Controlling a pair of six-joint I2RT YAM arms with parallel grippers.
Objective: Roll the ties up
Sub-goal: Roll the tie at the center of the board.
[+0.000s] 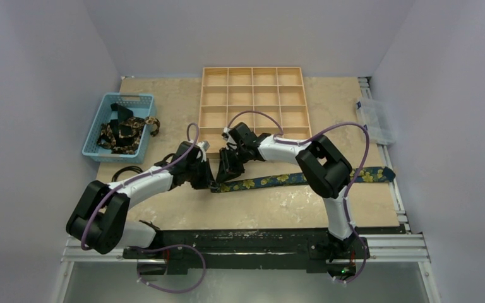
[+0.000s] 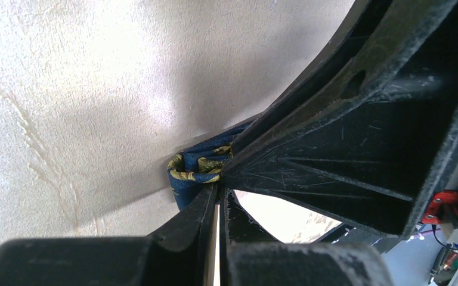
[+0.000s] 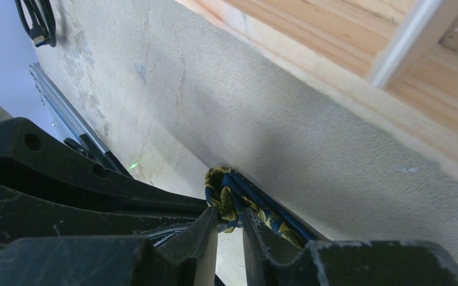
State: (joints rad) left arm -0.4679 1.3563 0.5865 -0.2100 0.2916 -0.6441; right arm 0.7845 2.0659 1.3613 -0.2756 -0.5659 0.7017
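A navy tie [image 1: 303, 177] with yellow-gold flowers lies stretched across the table from the middle to the right edge. Its left end is curled into a small roll [image 2: 191, 173]. My left gripper [image 1: 209, 183] is shut, and its fingertips [image 2: 214, 192] pinch the edge of that roll. From the other side my right gripper [image 1: 227, 175] meets it, its jaws drawn narrow on a fold of the same tie [image 3: 223, 190]. The right fingers [image 3: 206, 235] hide part of the roll. More ties [image 1: 125, 131] lie heaped in a blue basket [image 1: 101, 117].
A wooden compartment tray [image 1: 252, 95] stands just behind both grippers, its near wall [image 3: 346, 53] close to the right wrist. A black cable loop [image 1: 126, 172] lies left of the left arm. A clear plastic box [image 1: 376, 120] sits at the right table edge.
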